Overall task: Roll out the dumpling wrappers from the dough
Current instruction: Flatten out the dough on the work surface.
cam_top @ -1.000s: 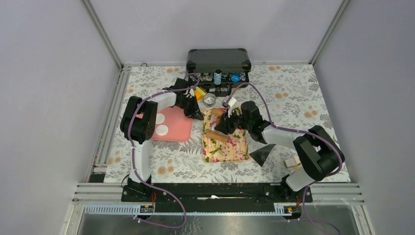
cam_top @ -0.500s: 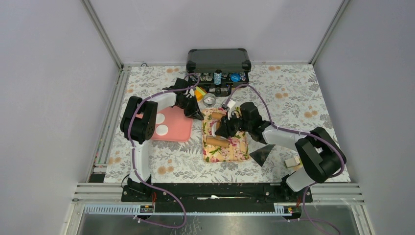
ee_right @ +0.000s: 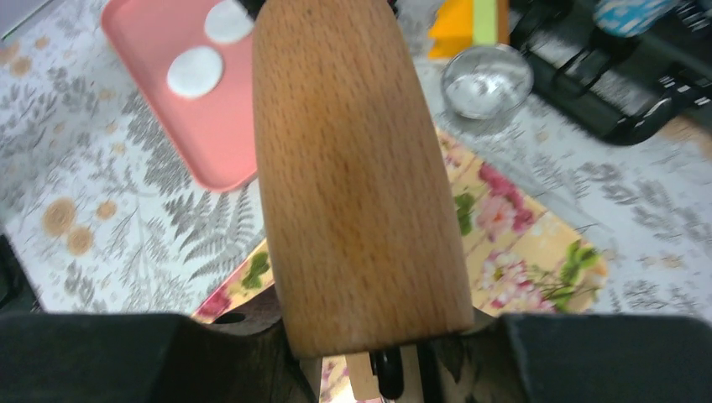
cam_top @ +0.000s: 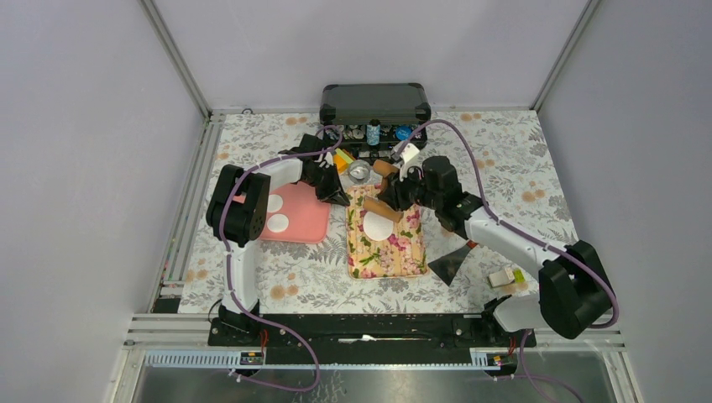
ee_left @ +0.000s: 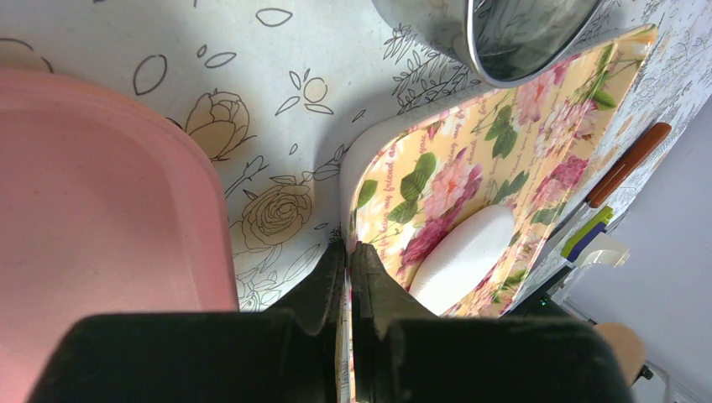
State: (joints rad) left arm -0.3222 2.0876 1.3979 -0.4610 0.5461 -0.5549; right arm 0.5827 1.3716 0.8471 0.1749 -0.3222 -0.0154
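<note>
My right gripper (cam_top: pixel 396 193) is shut on a wooden rolling pin (ee_right: pixel 357 168) and holds it tilted above the far end of the floral mat (cam_top: pixel 395 252). A flattened white round of dough (cam_top: pixel 375 227) lies on the mat, also in the left wrist view (ee_left: pixel 466 252). My left gripper (ee_left: pixel 348 256) is shut on the mat's left edge (ee_left: pixel 369 168), near its far corner (cam_top: pixel 340 199). Two dumpling wrappers (cam_top: pixel 274 203) (cam_top: pixel 278 222) lie on the pink tray (cam_top: pixel 306 222); the right wrist view shows them too (ee_right: pixel 195 70) (ee_right: pixel 228 21).
A round silver tin (cam_top: pixel 359 171) stands just behind the mat. An open black toolbox (cam_top: pixel 375 105) sits at the back. A dark triangular scraper (cam_top: pixel 449 264) and a small white-and-green block (cam_top: pixel 504 277) lie right of the mat.
The right arm has lifted the rolling pin off the mat and swung it toward the back, uncovering the flattened dough. The left gripper has stayed on the mat's edge.
</note>
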